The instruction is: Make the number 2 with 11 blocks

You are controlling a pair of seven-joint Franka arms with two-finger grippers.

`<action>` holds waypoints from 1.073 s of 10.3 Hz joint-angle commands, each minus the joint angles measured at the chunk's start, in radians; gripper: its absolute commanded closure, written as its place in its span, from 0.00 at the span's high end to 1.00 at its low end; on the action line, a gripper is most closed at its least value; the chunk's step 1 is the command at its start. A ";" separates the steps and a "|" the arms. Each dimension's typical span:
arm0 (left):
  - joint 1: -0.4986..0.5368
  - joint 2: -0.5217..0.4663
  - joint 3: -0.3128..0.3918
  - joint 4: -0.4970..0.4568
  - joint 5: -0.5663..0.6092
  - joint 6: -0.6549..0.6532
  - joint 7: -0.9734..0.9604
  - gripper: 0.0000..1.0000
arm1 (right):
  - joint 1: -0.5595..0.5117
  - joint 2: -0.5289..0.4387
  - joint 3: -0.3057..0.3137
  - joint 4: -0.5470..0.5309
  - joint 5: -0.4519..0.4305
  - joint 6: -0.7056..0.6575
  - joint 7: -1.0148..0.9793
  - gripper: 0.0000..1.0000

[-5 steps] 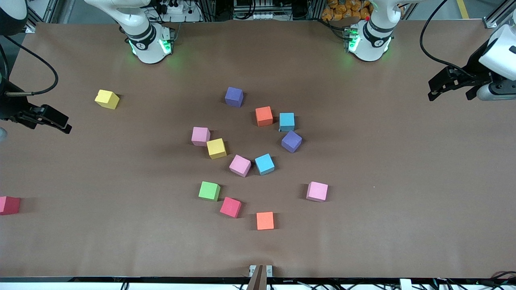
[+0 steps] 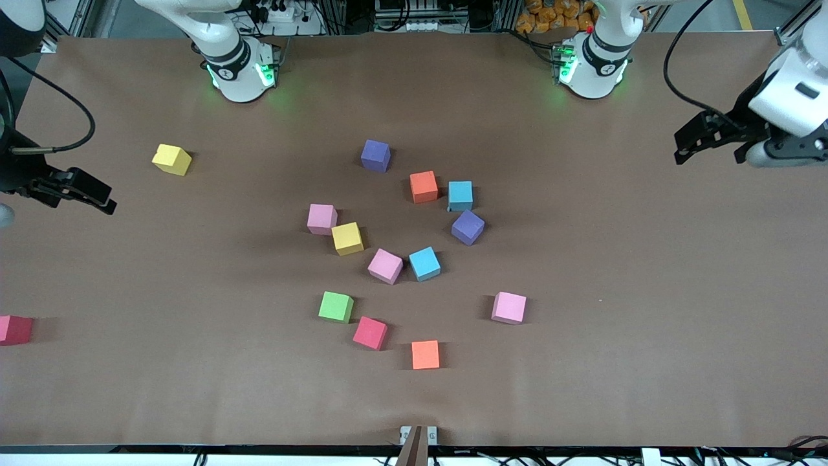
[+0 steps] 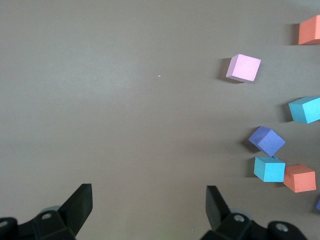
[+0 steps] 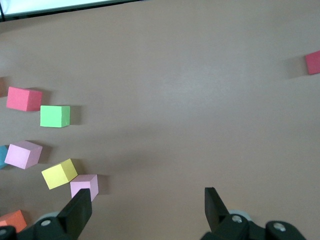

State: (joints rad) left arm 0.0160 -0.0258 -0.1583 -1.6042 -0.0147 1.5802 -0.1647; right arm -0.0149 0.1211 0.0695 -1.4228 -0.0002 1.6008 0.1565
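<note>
Several blocks lie loose mid-table: purple (image 2: 376,156), orange (image 2: 424,186), blue (image 2: 460,195), purple (image 2: 468,227), pink (image 2: 321,219), yellow (image 2: 347,238), pink (image 2: 385,266), blue (image 2: 424,263), green (image 2: 336,307), red (image 2: 370,332), orange (image 2: 425,355) and pink (image 2: 508,307). My left gripper (image 2: 708,154) (image 3: 149,200) hovers open and empty over bare table at the left arm's end. My right gripper (image 2: 97,197) (image 4: 148,202) hangs open and empty over the right arm's end, its view showing the pink block (image 4: 85,186) and the yellow block (image 4: 59,173).
A second yellow block (image 2: 171,159) sits alone toward the right arm's end, near the right arm's base. Another red block (image 2: 14,329) lies at the table's edge at that same end, also in the right wrist view (image 4: 313,62). Brown paper covers the table (image 2: 614,362).
My left gripper has shifted slightly toward the middle of the table. The right arm and all blocks are where they were.
</note>
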 commanded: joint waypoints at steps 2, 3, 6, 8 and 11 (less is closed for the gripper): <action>-0.010 0.041 -0.042 -0.162 -0.048 0.218 -0.134 1.00 | 0.081 -0.020 0.003 -0.018 0.008 -0.001 -0.023 1.00; -0.011 0.046 -0.079 -0.231 -0.036 0.312 -0.200 1.00 | 0.114 -0.017 0.004 -0.015 0.015 -0.001 -0.020 1.00; -0.008 0.105 -0.113 -0.287 0.002 0.391 -0.298 1.00 | 0.278 -0.002 0.003 -0.018 0.019 -0.004 -0.008 1.00; 0.027 0.136 -0.106 -0.290 0.001 0.417 -0.344 1.00 | 0.393 0.040 0.003 -0.025 0.017 -0.037 -0.018 1.00; 0.119 0.187 -0.107 -0.289 -0.005 0.417 -0.380 1.00 | 0.513 0.104 0.003 -0.025 0.017 -0.058 -0.034 1.00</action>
State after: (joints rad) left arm 0.1066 0.1351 -0.2564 -1.8940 -0.0332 1.9854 -0.5140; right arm 0.4641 0.1924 0.0822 -1.4557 0.0065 1.5546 0.1478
